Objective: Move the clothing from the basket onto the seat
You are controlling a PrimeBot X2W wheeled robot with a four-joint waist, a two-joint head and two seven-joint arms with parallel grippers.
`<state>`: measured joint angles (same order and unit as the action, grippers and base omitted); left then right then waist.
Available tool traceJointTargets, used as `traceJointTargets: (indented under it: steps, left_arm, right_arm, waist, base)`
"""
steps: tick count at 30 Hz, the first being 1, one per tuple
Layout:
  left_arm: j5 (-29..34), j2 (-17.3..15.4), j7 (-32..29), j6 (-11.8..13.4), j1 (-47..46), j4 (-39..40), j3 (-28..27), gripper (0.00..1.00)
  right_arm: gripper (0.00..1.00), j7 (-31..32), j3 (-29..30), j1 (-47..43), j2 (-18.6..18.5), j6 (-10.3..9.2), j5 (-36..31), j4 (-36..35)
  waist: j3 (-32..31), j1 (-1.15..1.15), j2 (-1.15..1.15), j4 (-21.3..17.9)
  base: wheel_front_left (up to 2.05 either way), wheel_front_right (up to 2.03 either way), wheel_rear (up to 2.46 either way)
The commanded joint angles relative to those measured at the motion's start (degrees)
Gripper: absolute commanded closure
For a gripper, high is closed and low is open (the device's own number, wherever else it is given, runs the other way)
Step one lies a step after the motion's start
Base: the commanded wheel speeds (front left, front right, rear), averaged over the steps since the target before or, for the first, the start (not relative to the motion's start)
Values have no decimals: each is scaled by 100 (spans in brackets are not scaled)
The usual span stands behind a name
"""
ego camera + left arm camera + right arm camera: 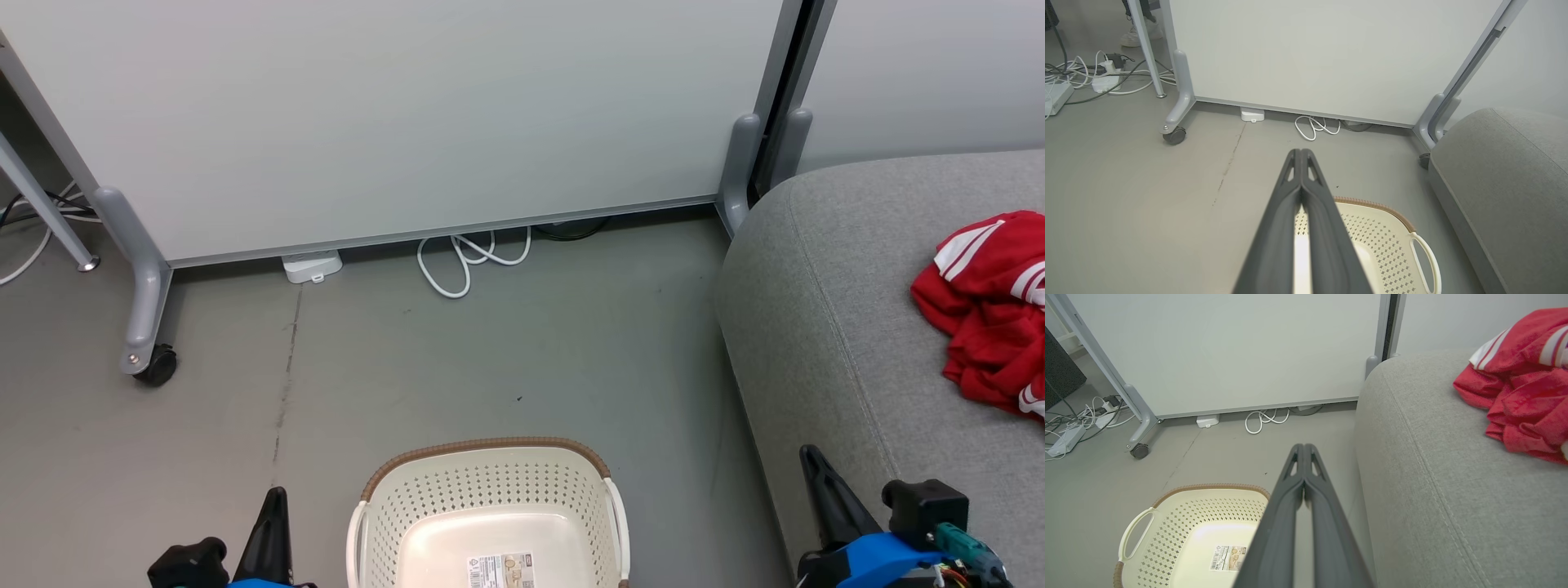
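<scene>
Grey floor [490,351], pale wheeled partition panel [392,114], white cable coil [465,257] beneath it, tangled cords [1094,77] at left

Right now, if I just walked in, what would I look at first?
The bright red clothing, bunched in a heap on the grey seat at the right. Next, the cream basket on the floor in front of the robot, just a label showing on its bottom. Behind both stands a big white panel.
</scene>
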<state>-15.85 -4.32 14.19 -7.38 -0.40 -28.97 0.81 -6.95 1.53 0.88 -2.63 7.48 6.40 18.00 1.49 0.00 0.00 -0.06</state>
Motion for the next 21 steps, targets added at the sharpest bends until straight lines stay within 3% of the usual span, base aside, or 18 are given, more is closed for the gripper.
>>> traceJointTargets:
  steps: [1,21]
  left_arm:
    - [-271,-17,-64,0,-110,112,-46,100]
    - [-2185,22,-577,-4,-243,488,-221,100]
  right_arm:
    - [100,63,38,78,-7,0,312,-73]
    - [100,383,148,201,-13,0,2464,-184]
  waist:
    - [-3,0,0,0]
    - [-24,0,0,1]
  base:
    - [0,0,0]
    - [0,0,0]
